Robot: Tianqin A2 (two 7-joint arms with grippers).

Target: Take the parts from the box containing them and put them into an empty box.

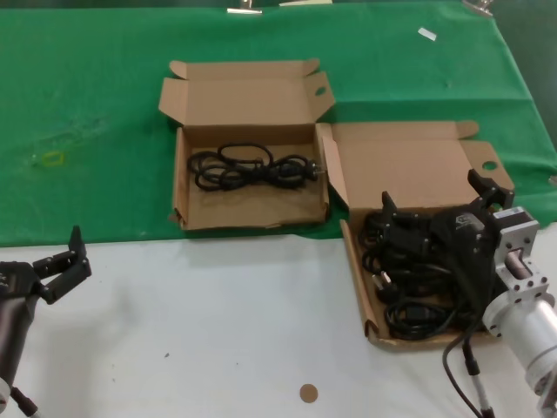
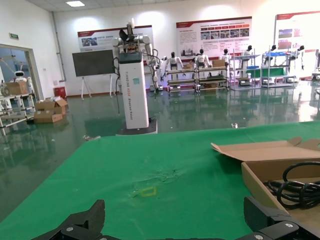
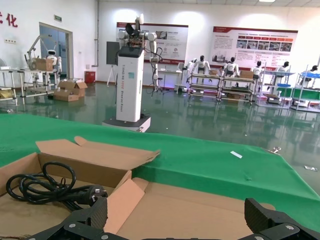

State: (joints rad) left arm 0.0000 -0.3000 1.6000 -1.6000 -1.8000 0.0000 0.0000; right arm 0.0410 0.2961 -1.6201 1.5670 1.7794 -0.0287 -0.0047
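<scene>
Desk (image 1: 218, 331): white near part, green cloth (image 1: 96, 122) over the far part.

Squarish cardboard box (image 1: 251, 213): lies on the green cloth, left of centre, lid folded back on the far side. Contents: one black coiled cable bundle (image 1: 252, 167), lying across the tray floor toward the far wall. The same bundle appears in the right wrist view (image 3: 47, 189).

Low-walled cardboard box (image 1: 400, 165): lies to the right, just beside the squarish box, straddling the cloth edge, with its near end on the white surface. Wide lid open to the far side, a round hole in its right flap. Contents: heap of black power cables (image 1: 418, 300) with plugs, filling the tray.

Right end effector (image 1: 431, 205): directly above the heap in the low-walled box, fingers spread wide, holding nothing. Whether the fingertips touch the cables cannot be told.

Left end effector (image 1: 74, 261): at the near left over the white surface, well apart from both boxes, fingers open, empty.

Brown round disc (image 1: 308, 394): on the white surface, near edge, centre.
</scene>
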